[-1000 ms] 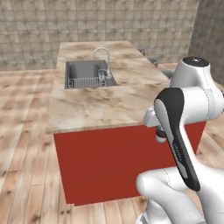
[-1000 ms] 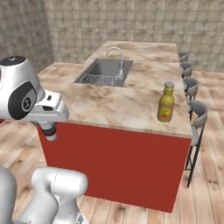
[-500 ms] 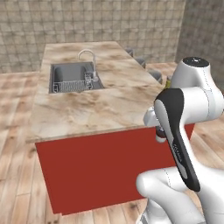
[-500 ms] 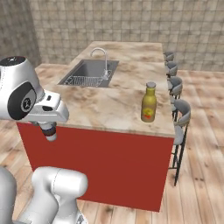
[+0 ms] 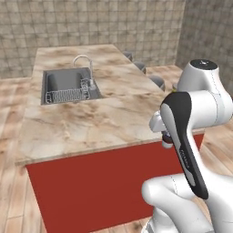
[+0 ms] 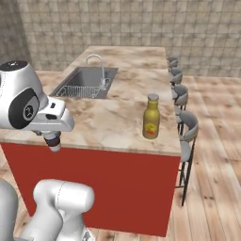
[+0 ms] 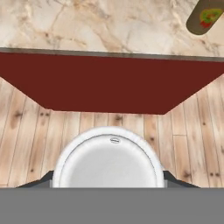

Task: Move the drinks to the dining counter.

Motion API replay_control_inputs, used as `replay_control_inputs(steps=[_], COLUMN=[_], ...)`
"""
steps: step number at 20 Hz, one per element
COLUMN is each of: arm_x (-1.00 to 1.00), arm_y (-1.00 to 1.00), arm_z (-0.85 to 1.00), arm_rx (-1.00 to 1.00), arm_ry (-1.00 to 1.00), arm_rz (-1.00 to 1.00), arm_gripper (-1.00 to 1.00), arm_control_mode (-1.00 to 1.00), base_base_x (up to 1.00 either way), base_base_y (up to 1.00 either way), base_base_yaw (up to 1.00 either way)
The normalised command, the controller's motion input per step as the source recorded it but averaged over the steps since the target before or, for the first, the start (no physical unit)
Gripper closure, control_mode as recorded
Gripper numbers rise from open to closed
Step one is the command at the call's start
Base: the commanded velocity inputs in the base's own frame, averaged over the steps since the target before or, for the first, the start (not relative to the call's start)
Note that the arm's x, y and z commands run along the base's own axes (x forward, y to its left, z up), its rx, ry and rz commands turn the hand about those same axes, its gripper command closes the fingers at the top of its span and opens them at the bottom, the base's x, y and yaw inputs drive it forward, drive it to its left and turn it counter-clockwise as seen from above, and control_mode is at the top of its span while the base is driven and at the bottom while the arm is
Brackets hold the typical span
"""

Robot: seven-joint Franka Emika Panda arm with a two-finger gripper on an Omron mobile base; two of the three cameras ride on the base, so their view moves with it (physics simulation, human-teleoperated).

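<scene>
Bottle (image 6: 151, 116) stands upright on the dining counter (image 6: 108, 120), near its front edge and toward the corner on the stool side; you can read it as olive-yellow with a tan cap and a red-and-yellow label. In the hand view you see its labelled body (image 7: 205, 16) lying across the top right corner, over the marble. The white container (image 7: 109, 159) sits between the finger tips at the bottom of the hand view, its round top facing the camera, with wooden floor and the counter's red side panel (image 7: 109, 83) beyond it. The jaws appear clamped on that container, one dark tip showing at each side of it. You will find the gripper (image 6: 52, 140) hanging below the wrist in the right base view, in front of the counter's front edge and off the marble, well apart from the bottle. The steel sink (image 5: 68, 85) with its faucet (image 5: 84, 63) is inset toward the far side of the counter. Grey round stools (image 6: 186, 127) line the counter's right edge.
</scene>
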Motion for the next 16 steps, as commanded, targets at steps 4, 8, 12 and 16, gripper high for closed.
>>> replay_control_inputs(steps=[4, 8, 12, 16], arm_x=[0.0, 0.0, 0.0, 0.0], arm_y=[0.0, 0.0, 0.0, 0.0], arm_z=[0.0, 0.0, 0.0, 0.0], arm_rx=[0.0, 0.0, 0.0, 0.0], arm_ry=[0.0, 0.0, 0.0, 0.0], arm_rz=[0.0, 0.0, 0.0, 0.0], arm_gripper=[1.0, 1.0, 1.0, 1.0], arm_control_mode=[1.0, 1.0, 1.0, 1.0], base_base_x=[0.41, 0.38, 0.41, 0.45], base_base_y=[0.0, 0.0, 0.0, 0.0], base_base_yaw=[-0.06, -0.04, -0.05, -0.05])
